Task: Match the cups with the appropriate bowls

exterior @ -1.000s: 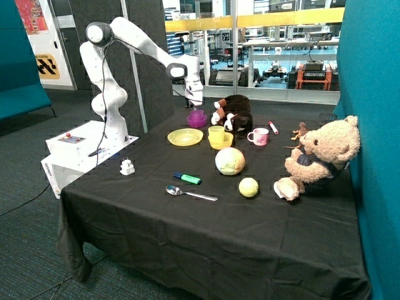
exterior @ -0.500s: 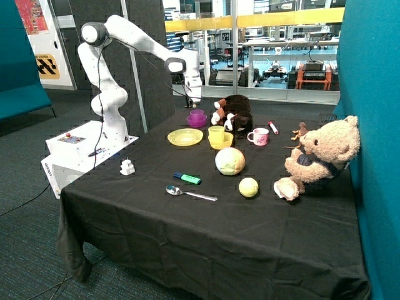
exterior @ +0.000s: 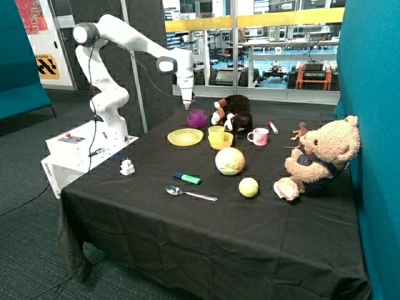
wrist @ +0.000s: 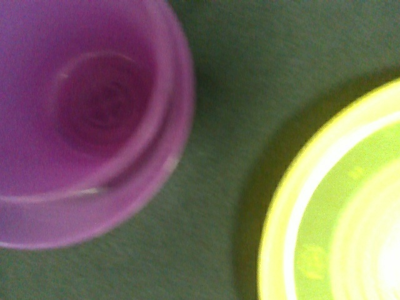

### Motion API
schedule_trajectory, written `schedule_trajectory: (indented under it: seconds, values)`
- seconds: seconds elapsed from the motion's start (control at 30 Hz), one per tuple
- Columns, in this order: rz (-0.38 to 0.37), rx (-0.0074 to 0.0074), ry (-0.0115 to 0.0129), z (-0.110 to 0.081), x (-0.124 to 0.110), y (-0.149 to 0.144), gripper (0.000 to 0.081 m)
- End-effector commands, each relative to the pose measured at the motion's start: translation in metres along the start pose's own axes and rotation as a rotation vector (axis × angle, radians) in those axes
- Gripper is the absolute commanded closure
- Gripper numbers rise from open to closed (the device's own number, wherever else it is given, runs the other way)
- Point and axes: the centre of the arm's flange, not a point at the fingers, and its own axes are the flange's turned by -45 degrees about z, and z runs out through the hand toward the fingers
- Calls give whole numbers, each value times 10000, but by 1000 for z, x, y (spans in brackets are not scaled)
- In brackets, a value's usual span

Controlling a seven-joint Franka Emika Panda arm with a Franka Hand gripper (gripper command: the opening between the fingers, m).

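The purple cup (exterior: 197, 114) stands upright inside the purple bowl (exterior: 196, 122) at the back of the table, next to the brown plush toy. The yellow cup (exterior: 216, 134) stands in the yellow bowl (exterior: 224, 143) beside the yellow plate. My gripper (exterior: 186, 104) hangs in the air a little above the purple cup, off to the side toward the table's back edge, holding nothing. The wrist view looks straight down into the purple cup (wrist: 94, 100) sitting in the purple bowl (wrist: 75, 228).
A yellow plate (exterior: 185, 137) (wrist: 350, 219) lies next to the purple bowl. A brown plush toy (exterior: 234, 114), a pink-and-white mug (exterior: 258, 136), a marker (exterior: 273, 127), a cabbage (exterior: 230, 160), a yellow ball (exterior: 249, 187), a green highlighter (exterior: 187, 179), a spoon (exterior: 189, 193), a white plug (exterior: 127, 167) and a teddy bear (exterior: 319, 156) are on the table.
The gripper has risen from the purple cup and drawn back toward the robot's base. The purple cup stays in the purple bowl.
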Motion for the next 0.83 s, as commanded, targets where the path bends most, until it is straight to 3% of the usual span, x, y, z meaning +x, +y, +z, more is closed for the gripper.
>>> schedule_trajectory:
  seconds: [0.0,0.47,0.8]
  values:
    - [903,-27,4,0,-25,43,456]
    - [1279,-27,4,7,-31,78,431]
    - [853,-27,4,12,-21,79,430]
